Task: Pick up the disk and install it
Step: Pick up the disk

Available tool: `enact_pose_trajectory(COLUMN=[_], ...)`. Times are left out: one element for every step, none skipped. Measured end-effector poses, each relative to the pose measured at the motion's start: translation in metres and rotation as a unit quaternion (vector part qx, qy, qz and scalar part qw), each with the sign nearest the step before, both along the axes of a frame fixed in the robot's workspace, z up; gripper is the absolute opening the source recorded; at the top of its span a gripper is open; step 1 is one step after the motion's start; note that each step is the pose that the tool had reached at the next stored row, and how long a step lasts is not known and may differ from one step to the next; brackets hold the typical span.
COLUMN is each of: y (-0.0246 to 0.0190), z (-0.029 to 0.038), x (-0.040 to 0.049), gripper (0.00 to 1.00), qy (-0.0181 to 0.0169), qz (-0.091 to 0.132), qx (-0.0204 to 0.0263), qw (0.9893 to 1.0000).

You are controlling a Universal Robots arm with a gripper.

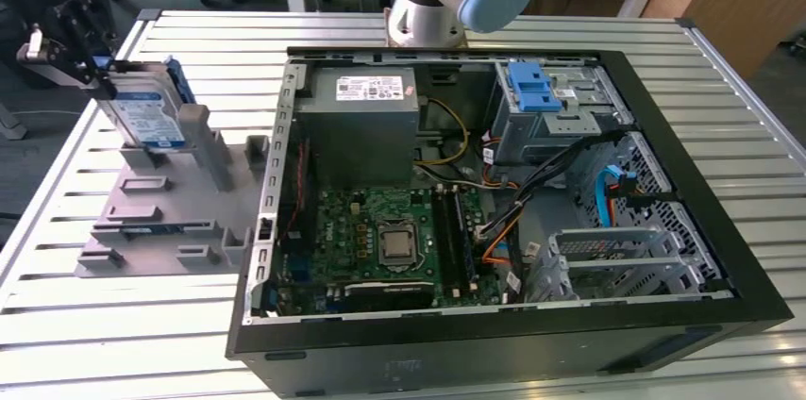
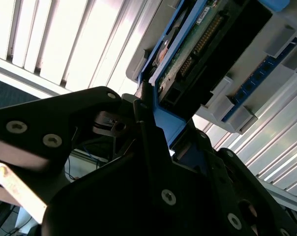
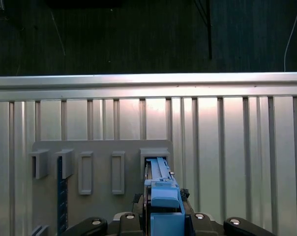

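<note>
In the exterior view, the computer case (image 1: pixel 504 336) sits lower right, the grey rack (image 1: pixel 151 223) lies at middle left, and at upper left the gripper (image 1: pixel 96 68) clamps the disk (image 1: pixel 146 117), standing on edge at the rack's far end.

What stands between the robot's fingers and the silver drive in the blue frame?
Nothing visible does. The black gripper grips the flat silver hard drive in its blue plastic bracket, which stands upright in the grey slotted holder.
</note>
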State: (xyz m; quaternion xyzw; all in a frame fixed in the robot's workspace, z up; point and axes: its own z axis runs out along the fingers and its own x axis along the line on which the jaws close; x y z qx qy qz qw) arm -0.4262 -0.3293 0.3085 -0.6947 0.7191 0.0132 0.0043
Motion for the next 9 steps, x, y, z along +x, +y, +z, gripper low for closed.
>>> enact_pose_trajectory(y=[0.0000, 0.0000, 0.0000, 0.0000, 0.0000, 0.0000, 0.0000, 0.0000, 0.0000], z=[0.0008, 0.0017, 0.0025, 0.0032, 0.0039, 0.0046, 0.0053, 0.0059, 0.0064], x=[0.0000, 0.0000, 0.0000, 0.0000, 0.0000, 0.0000, 0.0000, 0.0000, 0.0000], gripper=[0.36, 0.36, 0.36, 0.36, 0.36, 0.36, 0.36, 0.36, 0.36], qy=[0.0000, 0.0000, 0.0000, 0.0000, 0.0000, 0.0000, 0.0000, 0.0000, 0.0000], qz=[0.000, 0.000, 0.000, 0.000, 0.000, 0.000, 0.000, 0.000, 0.000], qx=[0.0000, 0.0000, 0.0000, 0.0000, 0.0000, 0.0000, 0.0000, 0.0000, 0.0000], qw=[1.0000, 1.0000, 1.0000, 1.0000, 1.0000, 1.0000, 1.0000, 1.0000, 1.0000])
